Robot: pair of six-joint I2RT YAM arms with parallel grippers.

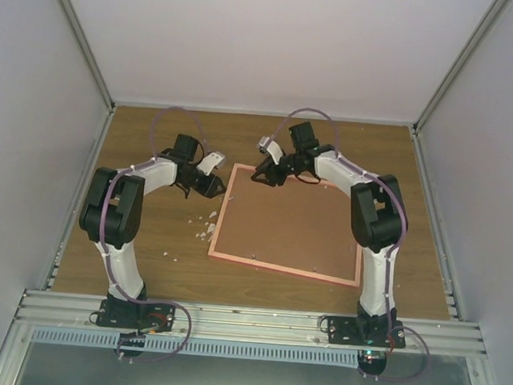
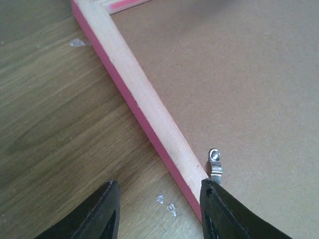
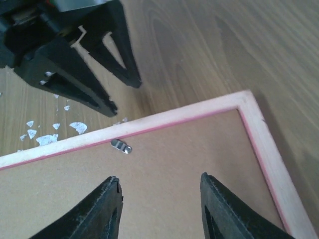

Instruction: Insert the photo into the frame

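Note:
The pink frame (image 1: 218,218) lies face down on the wooden table, its pale back rail up, with a plain brown backing board (image 1: 294,223) filling it. The photo is hidden. My left gripper (image 1: 209,187) is open and empty at the frame's left edge near the far corner. In the left wrist view (image 2: 159,211) one finger is over the table and the other over the rail (image 2: 144,104), beside a small metal clip (image 2: 215,164). My right gripper (image 1: 263,175) is open and empty above the board's far-left corner (image 3: 160,204), close to a clip (image 3: 121,146) and the rail (image 3: 169,121).
White flecks (image 1: 206,229) lie on the table left of the frame and also show in the right wrist view (image 3: 50,135). The left gripper (image 3: 84,64) shows just beyond the rail there. Enclosure walls stand on three sides. An aluminium rail (image 1: 248,320) runs along the near edge.

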